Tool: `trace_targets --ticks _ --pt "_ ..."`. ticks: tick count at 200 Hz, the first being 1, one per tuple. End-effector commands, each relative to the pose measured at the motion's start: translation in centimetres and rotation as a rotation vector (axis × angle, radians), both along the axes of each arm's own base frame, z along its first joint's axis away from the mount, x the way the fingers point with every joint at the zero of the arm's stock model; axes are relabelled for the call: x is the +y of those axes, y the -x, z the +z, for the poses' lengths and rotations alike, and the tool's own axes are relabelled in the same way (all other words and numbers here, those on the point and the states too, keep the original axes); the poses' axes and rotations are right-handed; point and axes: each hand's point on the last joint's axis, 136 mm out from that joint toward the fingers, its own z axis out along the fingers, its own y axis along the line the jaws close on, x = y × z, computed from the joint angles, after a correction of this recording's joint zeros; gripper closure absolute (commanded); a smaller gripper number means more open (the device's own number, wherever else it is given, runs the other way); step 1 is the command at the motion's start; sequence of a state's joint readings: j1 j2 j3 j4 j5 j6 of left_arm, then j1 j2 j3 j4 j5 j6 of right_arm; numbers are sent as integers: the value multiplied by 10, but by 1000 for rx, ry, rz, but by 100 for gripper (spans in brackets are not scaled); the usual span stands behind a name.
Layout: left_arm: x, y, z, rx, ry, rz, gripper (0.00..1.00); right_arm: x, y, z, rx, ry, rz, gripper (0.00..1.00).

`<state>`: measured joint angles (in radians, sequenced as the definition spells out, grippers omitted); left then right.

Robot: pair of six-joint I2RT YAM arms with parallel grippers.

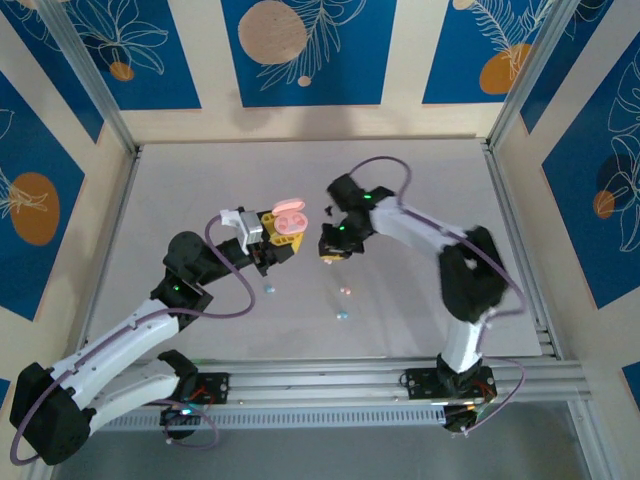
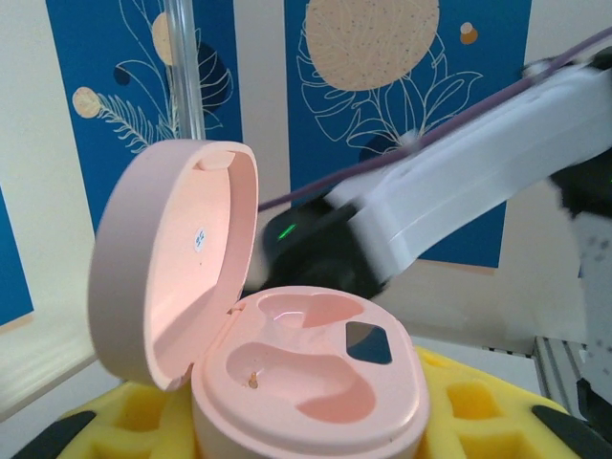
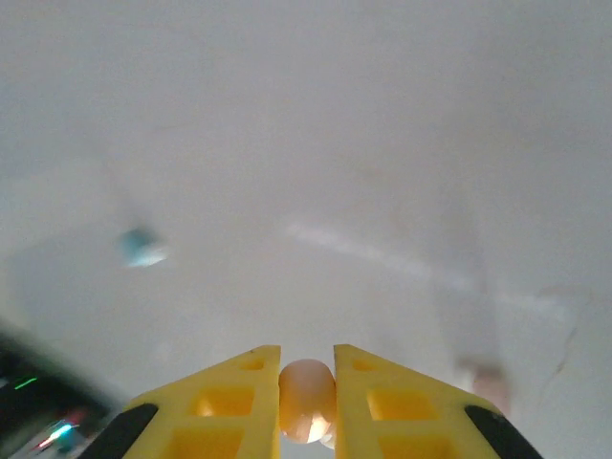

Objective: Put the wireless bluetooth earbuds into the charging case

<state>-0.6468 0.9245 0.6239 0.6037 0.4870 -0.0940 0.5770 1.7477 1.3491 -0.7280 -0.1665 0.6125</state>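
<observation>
Right gripper (image 3: pixel 306 365) first: on its wrist camera the two yellow fingers are pinched on a pink earbud (image 3: pixel 306 400), a small glossy bead whose lower part is cut off by the frame edge, so I can't make out its shape or which way it faces. Beyond the fingertips the desk (image 3: pixel 316 143) is a pale blur. There is a soft blue speck (image 3: pixel 142 247) off to one side and a pinkish smudge (image 3: pixel 488 385) on the other, both too fuzzy for me to name. Over to the left gripper (image 1: pixel 283 234): it is clamped on the base of the pink charging case (image 2: pixel 311 382), held up off the desk, lid (image 2: pixel 172 258) hinged wide open and standing upright. The two moulded sockets face up, and there is a dark patch on the flat face between them, at their right end, that I can't identify. My yellow fingers only peek in at the bottom corners there. Behind the case the right arm (image 2: pixel 459 182) crosses the frame, blurred. From above, the two grippers sit near each other mid-desk, the right just beside the case but apart from it. On the desk nearer the bases lie a light blue earbud (image 1: pixel 268 288), a second pink earbud (image 1: pixel 345 292) and a blue-green earbud (image 1: pixel 341 315), all tiny.
</observation>
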Motion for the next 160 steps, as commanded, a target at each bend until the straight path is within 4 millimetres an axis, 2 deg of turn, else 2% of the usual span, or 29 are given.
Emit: trace_targets --ticks 1,24,51,87,160 --pt "2 2 4 -32 0 14 73 11 2 75 -5 -458 -35 82" --pt "1 2 4 -33 -1 12 73 -4 11 126 13 -744 -20 82" --pt "0 1 2 -28 -3 9 73 -18 21 160 34 -922 17 81" --pt "-2 1 2 -21 1 0 73 -23 30 177 112 -993 71 81" --pt "-6 1 -4 -17 -16 -19 73 -21 36 205 95 -1018 109 80"
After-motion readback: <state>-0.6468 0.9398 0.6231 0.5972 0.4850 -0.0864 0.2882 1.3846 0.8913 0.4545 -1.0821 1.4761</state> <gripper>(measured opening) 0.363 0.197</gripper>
